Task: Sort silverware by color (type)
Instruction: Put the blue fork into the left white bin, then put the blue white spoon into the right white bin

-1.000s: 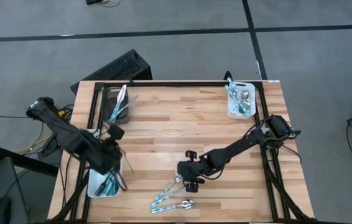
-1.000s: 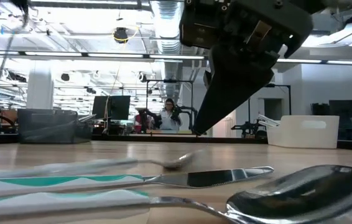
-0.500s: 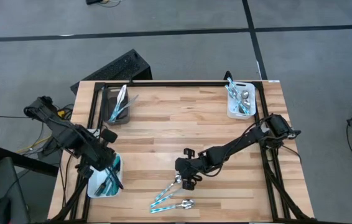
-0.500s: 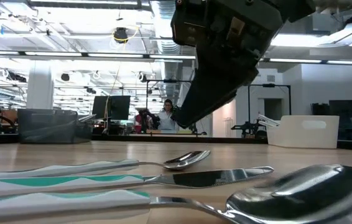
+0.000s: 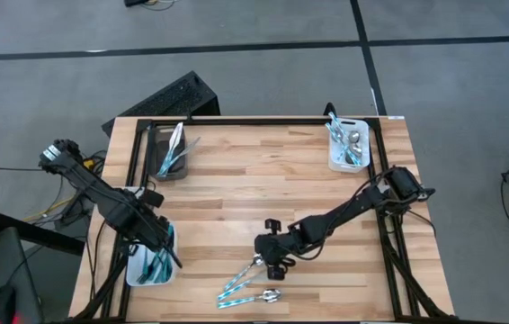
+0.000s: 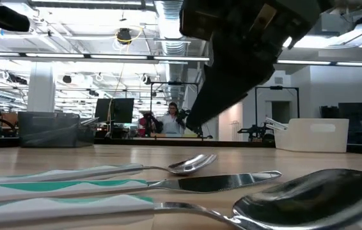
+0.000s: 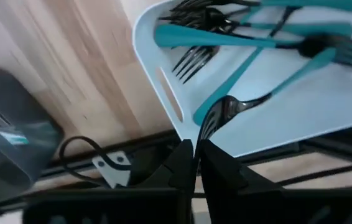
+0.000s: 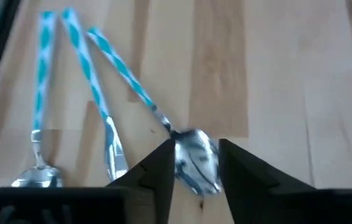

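Below right fingers [image 8: 194, 163], spoon [image 8: 196, 158], handle outward

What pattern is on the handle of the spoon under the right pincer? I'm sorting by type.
Teal and white stripes on the spoon, clearest in the right wrist view.

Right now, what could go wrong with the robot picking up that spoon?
The right hand is above the spoon's round, shiny bowl, so it may slip out. The knife lies close beside it and could get bumped. The left hand, shut over the white bin, might snag a fork.
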